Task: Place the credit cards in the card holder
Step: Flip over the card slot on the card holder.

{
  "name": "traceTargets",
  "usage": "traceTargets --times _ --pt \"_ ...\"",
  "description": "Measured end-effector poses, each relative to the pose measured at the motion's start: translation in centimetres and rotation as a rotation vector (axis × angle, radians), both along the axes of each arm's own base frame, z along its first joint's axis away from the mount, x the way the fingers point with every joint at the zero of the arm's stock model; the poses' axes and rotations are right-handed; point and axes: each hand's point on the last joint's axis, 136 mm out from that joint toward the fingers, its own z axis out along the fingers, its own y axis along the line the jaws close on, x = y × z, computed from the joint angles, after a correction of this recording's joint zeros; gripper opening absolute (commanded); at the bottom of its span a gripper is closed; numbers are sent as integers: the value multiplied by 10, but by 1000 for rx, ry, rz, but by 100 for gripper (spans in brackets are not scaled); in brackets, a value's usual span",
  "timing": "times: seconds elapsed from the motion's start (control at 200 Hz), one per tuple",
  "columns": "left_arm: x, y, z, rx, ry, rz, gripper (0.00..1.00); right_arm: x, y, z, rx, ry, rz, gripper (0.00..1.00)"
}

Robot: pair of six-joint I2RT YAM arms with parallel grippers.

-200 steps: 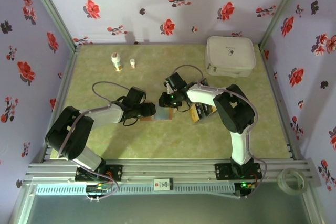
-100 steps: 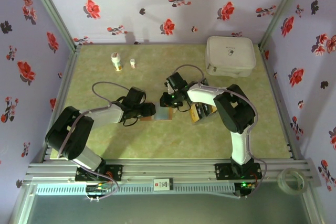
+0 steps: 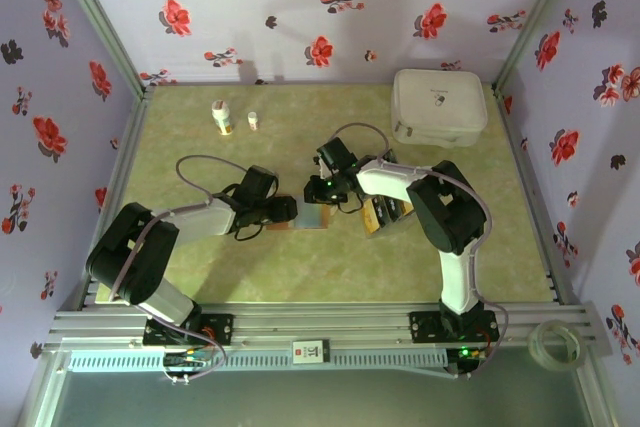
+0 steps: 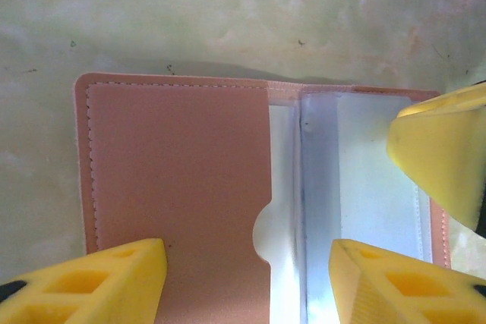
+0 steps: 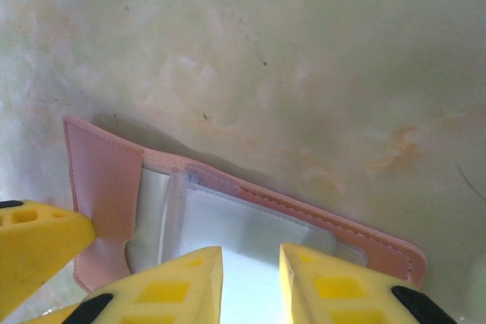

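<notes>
Green tabletop (image 3: 250, 267): card holder (image 4: 178, 180) is lying open; left gripper (image 4: 247, 252) is straddling it, spread wide; right gripper (image 5: 250, 257) is poising over it, narrowly parted.

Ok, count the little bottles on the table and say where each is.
2. The larger white bottle stands at the back left of the table; the smaller bottle stands just right of it, apart. Others may be hidden.

Card holder (image 3: 316, 217) — left of credit cards (image 3: 379, 215)
</notes>
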Motion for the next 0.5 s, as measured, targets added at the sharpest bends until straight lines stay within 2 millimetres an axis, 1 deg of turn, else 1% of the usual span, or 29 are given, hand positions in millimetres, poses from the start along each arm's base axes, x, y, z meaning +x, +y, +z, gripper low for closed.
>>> traceTargets --times 0.185,0.5 --pt "0 -1 0 3 -11 -18 63 -2 7 2 20 -1 3 26" --pt "-3 -3 0 11 -43 -61 63 -6 15 -1 35 10 1 26"
